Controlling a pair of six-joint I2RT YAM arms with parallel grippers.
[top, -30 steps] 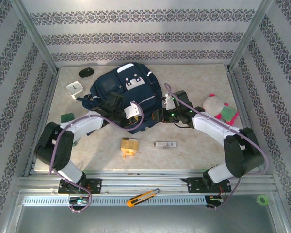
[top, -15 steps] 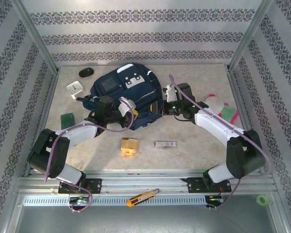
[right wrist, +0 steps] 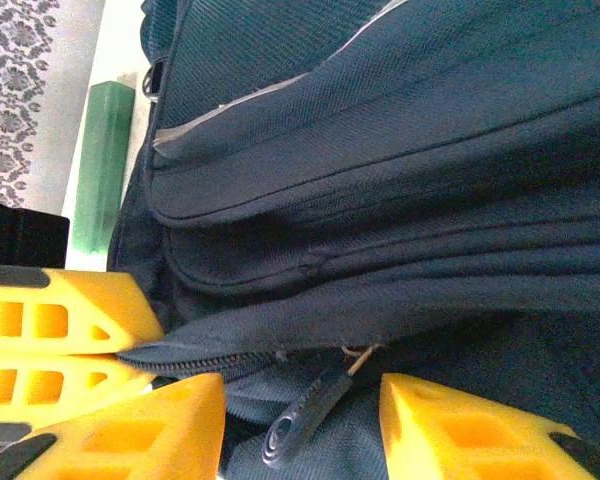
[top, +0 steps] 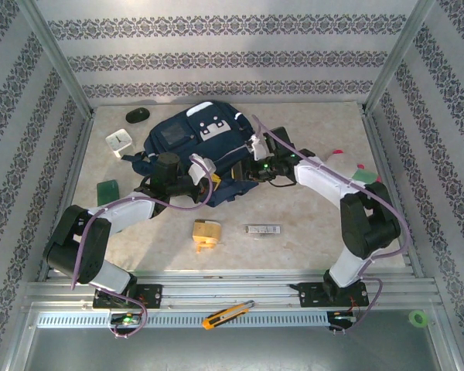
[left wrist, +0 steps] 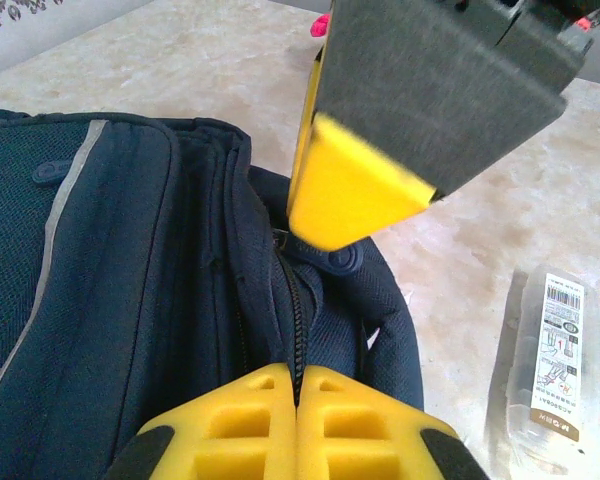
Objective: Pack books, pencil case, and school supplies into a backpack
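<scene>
The navy backpack (top: pixel 193 143) lies at the back middle of the table. My left gripper (top: pixel 210 175) is shut on the backpack's zipper edge (left wrist: pixel 292 300), with the fabric pinched between its yellow fingers (left wrist: pixel 245 420). My right gripper (top: pixel 252 167) is at the bag's right side, open, with the dark zipper pull (right wrist: pixel 305 425) lying loose between its fingers (right wrist: pixel 450 430). One right fingertip (left wrist: pixel 350 195) hangs above the zipper. The school supplies lie in front: a tan-yellow block (top: pixel 206 232) and a slim silver-white bar (top: pixel 263 229). The books and the pencil case are out of view.
A black mouse (top: pixel 137 115) and a white clock (top: pixel 119 141) sit at the back left. A green flat item (top: pixel 107 189) lies by the left arm. The pink-green plush (top: pixel 363 176) is behind the right arm. A utility knife (top: pixel 228 314) rests on the front rail.
The right arm has swung left, bringing its gripper against the backpack's right side. The left gripper moved up with the bag's edge early on, then held still.
</scene>
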